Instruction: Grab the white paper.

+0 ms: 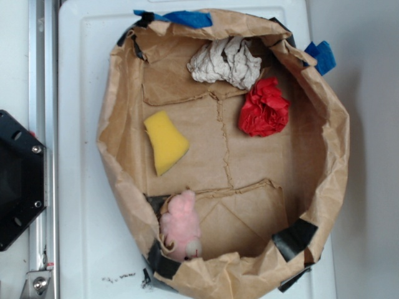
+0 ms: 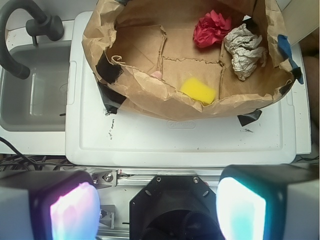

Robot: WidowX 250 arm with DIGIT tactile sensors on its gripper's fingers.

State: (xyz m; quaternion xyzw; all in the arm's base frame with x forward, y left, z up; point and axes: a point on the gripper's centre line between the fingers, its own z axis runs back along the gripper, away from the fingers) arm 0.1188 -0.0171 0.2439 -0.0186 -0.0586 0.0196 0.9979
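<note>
The white paper (image 1: 225,61) is a creased off-white wad lying at the far end of the brown paper-bag tray (image 1: 324,156), next to a red paper wad (image 1: 264,108). In the wrist view the white paper (image 2: 244,50) sits at the tray's right end. My gripper (image 2: 157,210) is open and empty, its two pads wide apart, well back from the tray above the black robot base (image 2: 175,205). The gripper does not show in the exterior view.
In the tray also lie a yellow sponge (image 1: 165,141) and a pink plush toy (image 1: 182,225). The tray rests on a white plastic lid (image 2: 190,140). A grey sink (image 2: 32,87) with a black faucet stands at the left. Blue tape (image 1: 321,56) sticks on the rim.
</note>
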